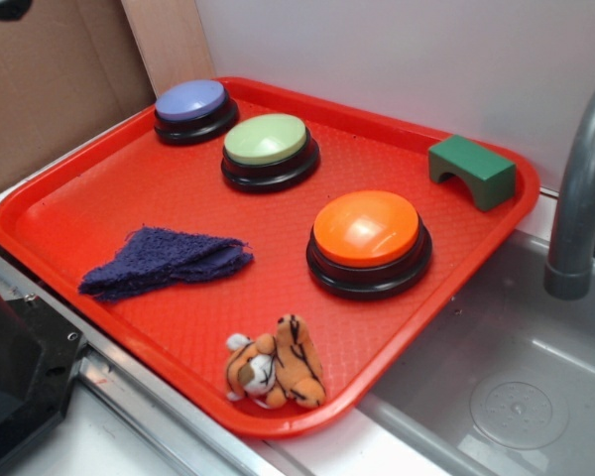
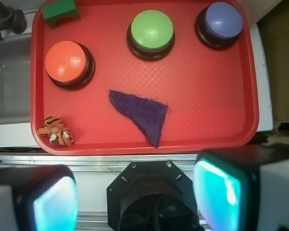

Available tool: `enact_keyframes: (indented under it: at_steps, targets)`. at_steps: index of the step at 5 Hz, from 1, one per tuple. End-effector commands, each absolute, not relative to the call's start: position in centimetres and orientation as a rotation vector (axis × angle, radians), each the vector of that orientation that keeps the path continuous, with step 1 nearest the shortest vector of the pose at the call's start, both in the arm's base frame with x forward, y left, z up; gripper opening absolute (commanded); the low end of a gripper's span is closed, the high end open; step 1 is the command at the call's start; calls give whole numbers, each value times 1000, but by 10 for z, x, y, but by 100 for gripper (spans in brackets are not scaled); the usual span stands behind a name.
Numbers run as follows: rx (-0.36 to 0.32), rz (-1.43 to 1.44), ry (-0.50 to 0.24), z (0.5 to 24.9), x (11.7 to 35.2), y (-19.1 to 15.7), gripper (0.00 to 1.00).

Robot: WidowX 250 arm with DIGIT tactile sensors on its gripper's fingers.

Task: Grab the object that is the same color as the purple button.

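A red textured plastic tray (image 1: 99,188) is sitting beside a grey sink. The gripper (image 2: 135,197) is hovering off the tray's near edge, fingers spread wide, holding nothing. The small dark purple terry cloth rag (image 2: 142,114) is lying flat near that edge, apart from the lavender-topped round push button (image 2: 223,20) at the far corner. Risk: fingers skidding over thin cloth, or drifting toward the orange plush tiger (image 2: 56,131).

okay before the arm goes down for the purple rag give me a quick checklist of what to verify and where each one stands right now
1. Target matches: the purple rag shares the colour of the purple button. Ok.
2. Rag is free: it lies flat on the red tray, nothing on top. Ok.
3. Clearance: the orange button and the plush tiger sit apart from the rag. Ok.
4. Gripper open: the fingers stand wide apart in the wrist view, nothing between them. Ok.
5. Alignment: the gripper is back from the tray's near edge, not over the rag. Not ok.
6. Height above the tray: well clear of it.
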State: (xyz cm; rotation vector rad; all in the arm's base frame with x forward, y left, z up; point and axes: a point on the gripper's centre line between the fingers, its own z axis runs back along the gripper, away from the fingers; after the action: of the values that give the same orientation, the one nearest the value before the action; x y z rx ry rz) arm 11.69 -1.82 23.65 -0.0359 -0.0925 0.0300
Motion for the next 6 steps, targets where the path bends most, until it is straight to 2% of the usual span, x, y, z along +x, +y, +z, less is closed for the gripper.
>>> enact_keyframes:
  at_steps: [1, 2, 3, 5, 6]
  targets:
    - [-36, 30, -92, 236, 117, -18, 100]
    - [-17, -62, -118, 220, 126, -4, 100]
    - [45, -146, -148, 203, 132, 2, 100]
    - [53, -496, -218, 136, 149, 16, 100]
    - [81, -684, -252, 103, 157, 17, 100]
